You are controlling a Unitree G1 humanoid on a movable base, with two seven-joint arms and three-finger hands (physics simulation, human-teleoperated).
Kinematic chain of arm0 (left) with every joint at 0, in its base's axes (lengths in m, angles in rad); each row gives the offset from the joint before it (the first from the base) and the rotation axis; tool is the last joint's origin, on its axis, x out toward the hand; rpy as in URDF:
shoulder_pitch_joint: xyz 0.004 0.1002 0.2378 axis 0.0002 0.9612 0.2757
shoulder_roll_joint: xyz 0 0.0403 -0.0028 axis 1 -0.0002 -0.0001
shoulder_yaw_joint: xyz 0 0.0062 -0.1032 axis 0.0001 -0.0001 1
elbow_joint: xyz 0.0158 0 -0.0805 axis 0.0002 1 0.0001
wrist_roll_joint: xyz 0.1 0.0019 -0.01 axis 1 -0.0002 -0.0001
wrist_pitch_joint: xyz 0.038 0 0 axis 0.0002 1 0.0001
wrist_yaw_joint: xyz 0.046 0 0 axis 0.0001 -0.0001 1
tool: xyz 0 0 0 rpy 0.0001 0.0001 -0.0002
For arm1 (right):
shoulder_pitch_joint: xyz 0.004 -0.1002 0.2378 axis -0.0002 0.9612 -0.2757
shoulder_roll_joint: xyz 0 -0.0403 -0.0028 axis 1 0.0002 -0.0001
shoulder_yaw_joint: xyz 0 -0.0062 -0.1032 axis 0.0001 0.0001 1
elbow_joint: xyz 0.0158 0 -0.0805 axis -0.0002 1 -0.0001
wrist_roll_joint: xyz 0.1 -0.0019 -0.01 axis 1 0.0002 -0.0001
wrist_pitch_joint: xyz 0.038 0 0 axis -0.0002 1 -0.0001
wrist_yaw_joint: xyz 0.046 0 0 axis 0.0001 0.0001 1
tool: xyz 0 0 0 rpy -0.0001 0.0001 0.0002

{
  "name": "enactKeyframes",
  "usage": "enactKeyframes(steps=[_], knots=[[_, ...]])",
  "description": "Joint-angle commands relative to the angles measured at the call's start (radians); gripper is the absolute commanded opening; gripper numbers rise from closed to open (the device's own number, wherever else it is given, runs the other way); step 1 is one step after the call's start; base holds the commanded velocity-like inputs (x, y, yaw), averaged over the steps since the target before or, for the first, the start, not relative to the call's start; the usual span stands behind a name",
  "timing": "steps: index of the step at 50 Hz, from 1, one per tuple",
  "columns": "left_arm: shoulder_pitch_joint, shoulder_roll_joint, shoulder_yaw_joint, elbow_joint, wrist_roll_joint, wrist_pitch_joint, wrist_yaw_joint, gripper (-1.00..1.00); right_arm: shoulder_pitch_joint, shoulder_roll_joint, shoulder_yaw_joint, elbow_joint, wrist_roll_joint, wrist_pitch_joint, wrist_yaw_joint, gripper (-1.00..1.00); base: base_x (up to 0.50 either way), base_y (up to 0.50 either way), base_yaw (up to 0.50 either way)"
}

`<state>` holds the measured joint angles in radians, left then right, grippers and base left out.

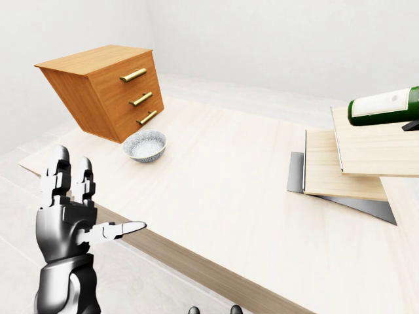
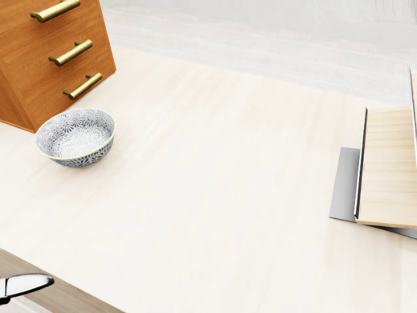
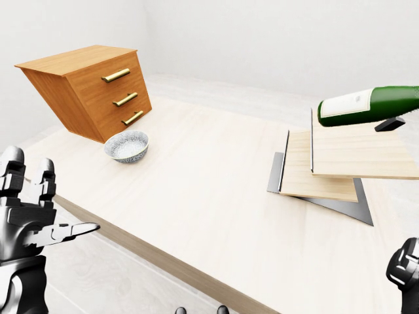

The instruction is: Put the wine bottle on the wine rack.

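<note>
Wine bottle (image 3: pixel 370 106), green with a pale label, is on its side at the upper wooden shelf of the wine rack (image 3: pixel 327 167) at the right of the right-eye view. Going left to right there: the left hand (image 1: pixel 69 209) is raised off the desk's (image 1: pixel 222 196) near edge, fingers spread and holding nothing; a wooden drawer chest (image 1: pixel 108 88) stands on the desk with a patterned bowl (image 1: pixel 145 145) just beside it; the right hand (image 3: pixel 404 267) shows only partly at the lower right, and I cannot tell its state.
</note>
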<state>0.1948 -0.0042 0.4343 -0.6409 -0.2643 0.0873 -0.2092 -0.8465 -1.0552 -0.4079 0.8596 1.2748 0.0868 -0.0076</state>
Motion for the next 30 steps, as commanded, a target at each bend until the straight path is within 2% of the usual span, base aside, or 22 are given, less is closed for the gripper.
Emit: enactKeyframes(steps=[1, 16, 30], knots=[[0.002, -0.003, -0.015, 0.021, 0.013, 0.0, -0.003, 1.0, 0.019, 0.047, -0.017, 0.035, -0.024, 0.0, 0.053, -1.0, 0.0, 0.0, 0.0], [0.008, -0.002, -0.017, 0.009, 0.012, 0.0, 0.001, 1.0, 0.015, 0.069, -0.007, 0.092, -0.088, 0.0, 0.142, -1.0, 0.0, 0.0, 0.0], [0.006, -0.003, -0.012, 0.008, 0.012, 0.0, -0.001, 1.0, 0.008, 0.067, -0.014, 0.118, -0.143, 0.0, 0.165, -1.0, 0.0, 0.0, 0.0]])
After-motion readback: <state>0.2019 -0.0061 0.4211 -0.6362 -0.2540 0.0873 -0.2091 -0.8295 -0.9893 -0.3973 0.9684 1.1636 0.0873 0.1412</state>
